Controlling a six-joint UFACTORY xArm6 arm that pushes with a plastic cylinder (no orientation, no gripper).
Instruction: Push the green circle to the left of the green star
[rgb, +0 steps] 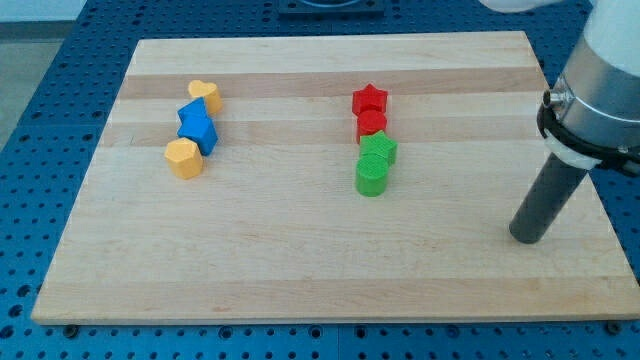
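The green circle (371, 176) stands near the board's middle, touching the green star (380, 149) just above it and slightly to its right. My tip (527, 238) rests on the board at the view's right, well to the right of and below the green circle, touching no block.
A red star (369, 99) and a red block (372, 124) continue the column above the green star. At the left lie a yellow heart (205, 94), two blue blocks (198, 124) and a yellow hexagon (184, 158). The wooden board (300, 270) ends close to my tip on the right.
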